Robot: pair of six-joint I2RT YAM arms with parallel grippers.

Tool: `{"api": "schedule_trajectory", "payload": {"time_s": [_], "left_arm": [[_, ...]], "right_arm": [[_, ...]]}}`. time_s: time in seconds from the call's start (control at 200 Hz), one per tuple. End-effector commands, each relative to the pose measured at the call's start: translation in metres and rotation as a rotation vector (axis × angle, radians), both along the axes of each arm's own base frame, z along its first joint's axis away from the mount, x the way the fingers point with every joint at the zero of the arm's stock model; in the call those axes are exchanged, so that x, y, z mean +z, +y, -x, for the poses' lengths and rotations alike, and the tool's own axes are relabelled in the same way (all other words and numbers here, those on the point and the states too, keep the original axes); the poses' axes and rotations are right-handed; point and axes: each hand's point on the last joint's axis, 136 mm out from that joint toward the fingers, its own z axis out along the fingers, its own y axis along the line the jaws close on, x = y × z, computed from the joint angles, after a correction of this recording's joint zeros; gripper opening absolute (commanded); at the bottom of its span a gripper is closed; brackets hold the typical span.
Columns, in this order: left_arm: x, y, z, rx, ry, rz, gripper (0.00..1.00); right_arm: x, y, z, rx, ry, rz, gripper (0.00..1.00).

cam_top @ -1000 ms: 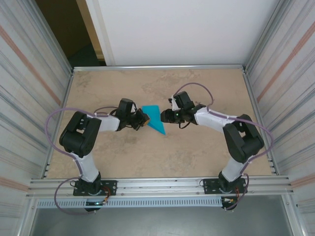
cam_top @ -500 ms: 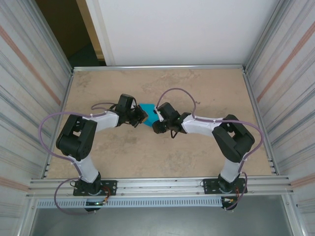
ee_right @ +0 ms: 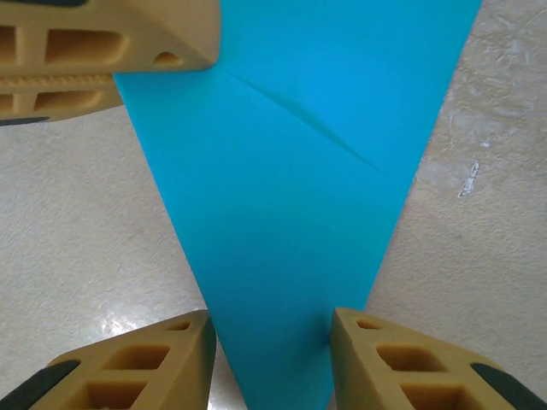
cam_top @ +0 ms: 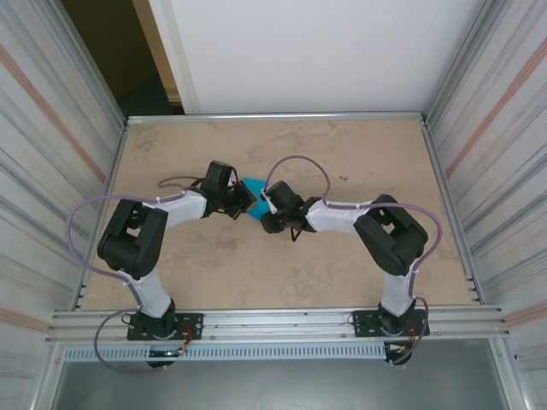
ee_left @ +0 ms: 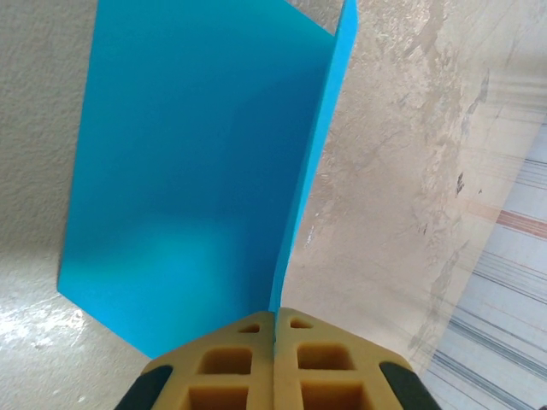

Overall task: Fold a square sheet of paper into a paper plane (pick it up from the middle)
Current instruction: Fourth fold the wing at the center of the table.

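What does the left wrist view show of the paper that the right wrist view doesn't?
Left wrist: the left gripper shut on the folded paper, with one flap seen edge-on running up from the fingertips, and the ribbed side wall beyond. Right wrist: the right gripper open, a finger on either side of the paper's pointed tip, and a diagonal crease across the sheet. Both: the teal paper against the mottled beige table.

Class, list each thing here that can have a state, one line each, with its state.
paper plane, folded to a point, creased.
left gripper, shut on the paper plane's edge.
right gripper, open, fingers either side of the paper plane's tip.
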Motion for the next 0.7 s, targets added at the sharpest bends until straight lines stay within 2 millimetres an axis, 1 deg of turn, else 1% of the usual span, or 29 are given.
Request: {"api": "schedule_trajectory", "payload": {"time_s": [0.0,0.195,0.361,0.496,0.697], "left_arm": [[0.003,-0.003,-0.002,-0.011,-0.007,-0.012,0.05],[0.003,-0.003,-0.002,-0.012,-0.004,-0.017,0.06],[-0.001,-0.002,0.000,-0.012,0.004,-0.029,0.06],[-0.005,0.000,0.003,-0.021,0.010,-0.061,0.06],[-0.009,0.001,0.006,-0.042,0.023,-0.101,0.06]], "right_arm": [[0.002,0.006,-0.009,0.011,-0.034,0.012,0.37],[0.001,0.005,-0.010,0.000,-0.038,0.013,0.35],[0.002,0.006,-0.010,-0.002,-0.040,0.011,0.35],[0.006,0.005,-0.012,-0.013,-0.061,0.017,0.35],[0.006,0.003,-0.012,-0.019,-0.072,0.021,0.36]]}}
